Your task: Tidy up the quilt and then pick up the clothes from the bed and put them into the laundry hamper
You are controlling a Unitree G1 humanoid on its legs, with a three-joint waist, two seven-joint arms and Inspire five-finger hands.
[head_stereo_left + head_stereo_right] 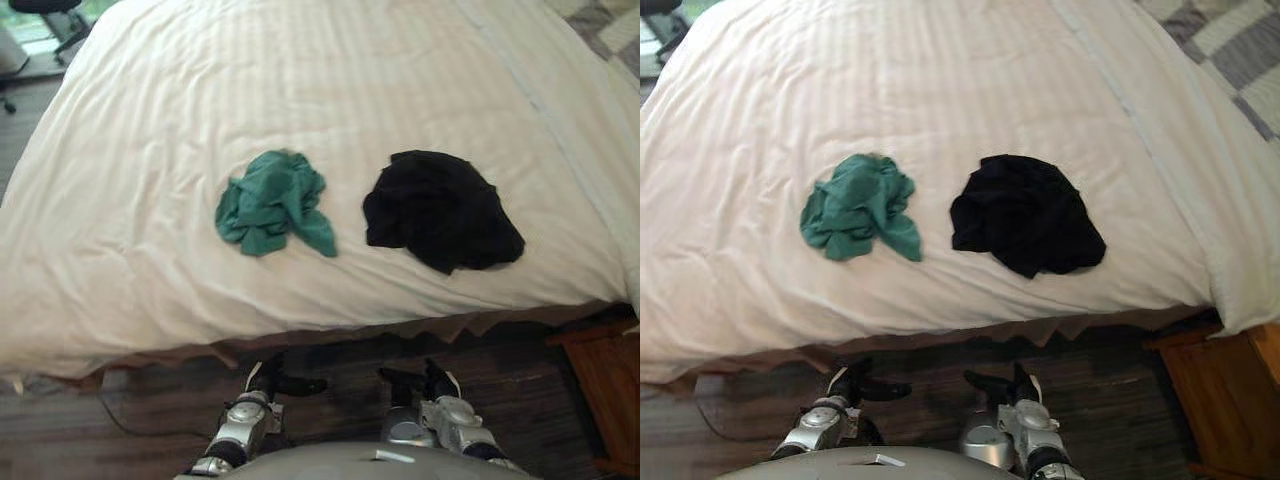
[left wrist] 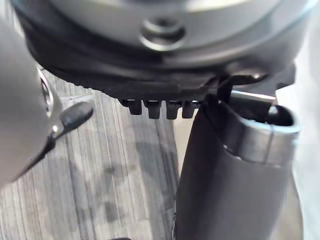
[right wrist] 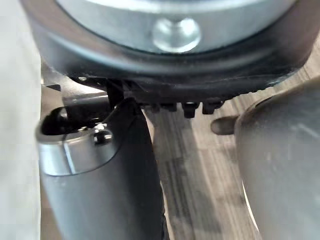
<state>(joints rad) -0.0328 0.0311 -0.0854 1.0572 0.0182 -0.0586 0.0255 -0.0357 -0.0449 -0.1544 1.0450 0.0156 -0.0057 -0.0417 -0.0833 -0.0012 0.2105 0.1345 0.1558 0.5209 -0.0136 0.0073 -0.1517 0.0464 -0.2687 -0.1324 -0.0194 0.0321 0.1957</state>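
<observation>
While both hands hung low at frame bottom, left hand (image 1: pixel 278 382) and right hand (image 1: pixel 412 381) with fingers relaxed and empty, green garment (image 1: pixel 275 203) and black garment (image 1: pixel 440 210) lay mid-frame on white quilt (image 1: pixel 300 80) — wrist views added plank floor (image 2: pixel 100 180).

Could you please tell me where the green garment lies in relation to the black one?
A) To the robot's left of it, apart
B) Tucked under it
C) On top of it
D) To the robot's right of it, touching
A: the crumpled green garment lies on the white quilt to the robot's left of the black garment, with a strip of bare quilt between them.
</observation>
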